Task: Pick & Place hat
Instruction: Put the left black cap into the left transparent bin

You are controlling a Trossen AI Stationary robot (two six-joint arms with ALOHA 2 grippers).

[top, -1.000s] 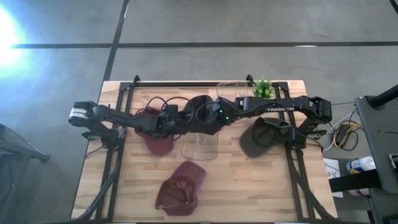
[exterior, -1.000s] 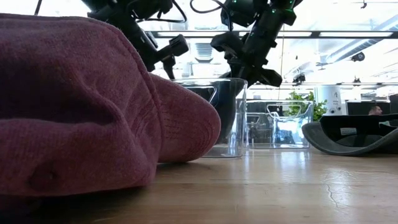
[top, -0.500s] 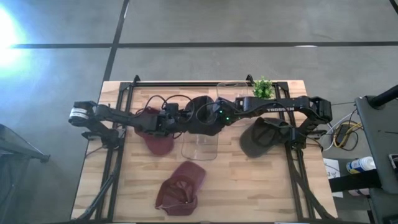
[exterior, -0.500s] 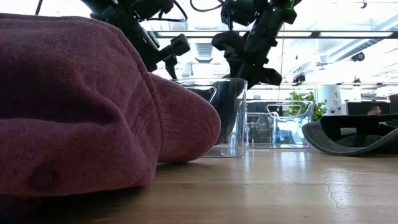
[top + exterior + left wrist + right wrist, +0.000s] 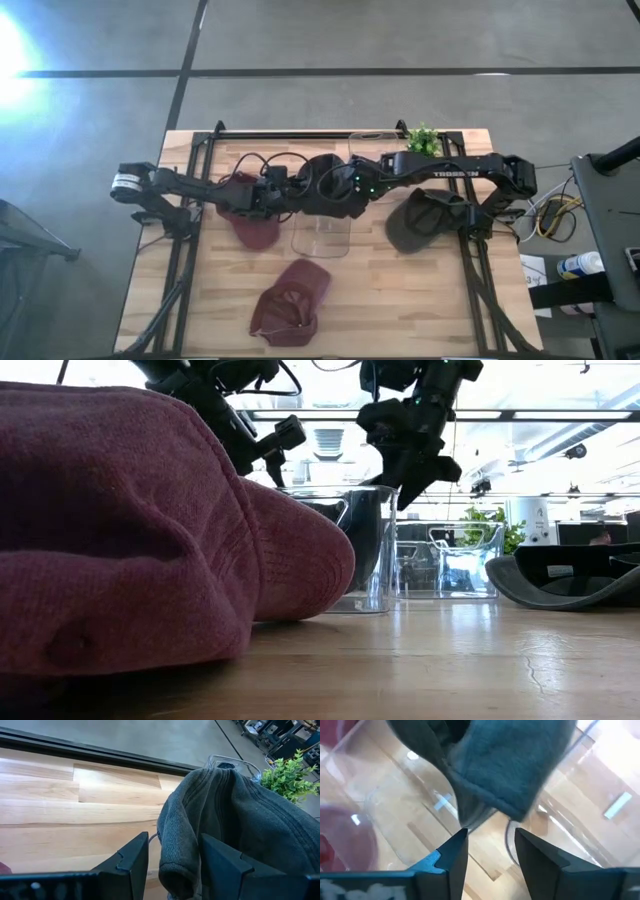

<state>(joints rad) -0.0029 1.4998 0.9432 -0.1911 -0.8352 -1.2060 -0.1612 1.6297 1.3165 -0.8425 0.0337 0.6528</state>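
Observation:
A dark grey hat [image 5: 322,168] sits at the far end of a clear container [image 5: 320,238], and part of it hangs down inside [image 5: 356,538]. My left gripper [image 5: 174,840] reaches in level from the table's left, open, with a fold of the hat [image 5: 176,865] between its fingers. My right gripper [image 5: 490,835] hovers open just above the container [image 5: 420,475]. The hat's lower edge [image 5: 492,802] lies beyond its fingertips, with nothing between them. My left gripper has a rolled fold of the hat's side [image 5: 175,870] between its open fingers. A strip of table shows between one finger [image 5: 137,860] and the cloth. I cannot tell whether the other finger [image 5: 217,865] touches the hat.
A maroon hat [image 5: 258,228] lies left of the container under the left arm. Another maroon hat [image 5: 292,300] lies near the front edge. An olive hat [image 5: 418,222] lies to the right. A second clear container [image 5: 372,146] and a small plant [image 5: 422,140] stand at the far edge.
My right gripper has opened, let go of the dark grey hat and risen a little above the container. The hat has stayed at the container's far end.

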